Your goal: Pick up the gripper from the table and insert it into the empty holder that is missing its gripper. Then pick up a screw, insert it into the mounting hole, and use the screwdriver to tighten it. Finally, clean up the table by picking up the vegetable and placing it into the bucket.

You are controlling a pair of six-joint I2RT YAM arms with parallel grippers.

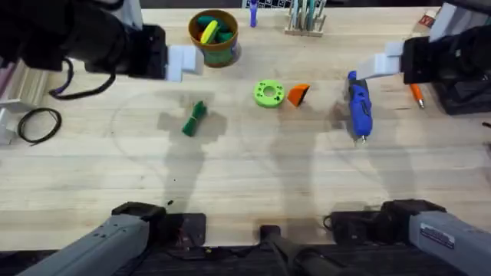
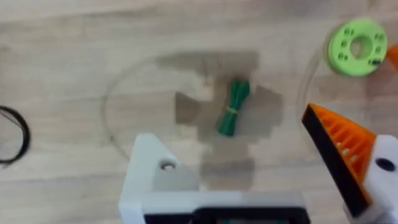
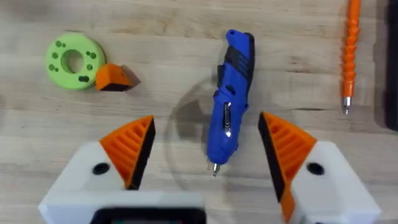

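The orange gripper (image 1: 298,94) lies on the table (image 1: 253,176) beside a green disc, also seen as the gripper (image 3: 114,77) in the right wrist view. My left gripper (image 1: 184,61) hangs open above the dark-green vegetable (image 2: 232,107). One of its fingers is the bare white holder (image 2: 155,171) with a mounting hole (image 2: 166,165); the other carries an orange pad. My right gripper (image 3: 205,134) stands open over the blue screwdriver (image 3: 230,106), apart from it. The bucket (image 1: 213,34) sits at the back. A screw sits in the green disc.
A bright green disc (image 1: 268,93) with holes lies at the centre. A thin orange pen-like tool (image 1: 416,95) lies at the right and a black cable loop (image 1: 38,124) at the left. A rack of tools (image 1: 305,17) stands at the back edge.
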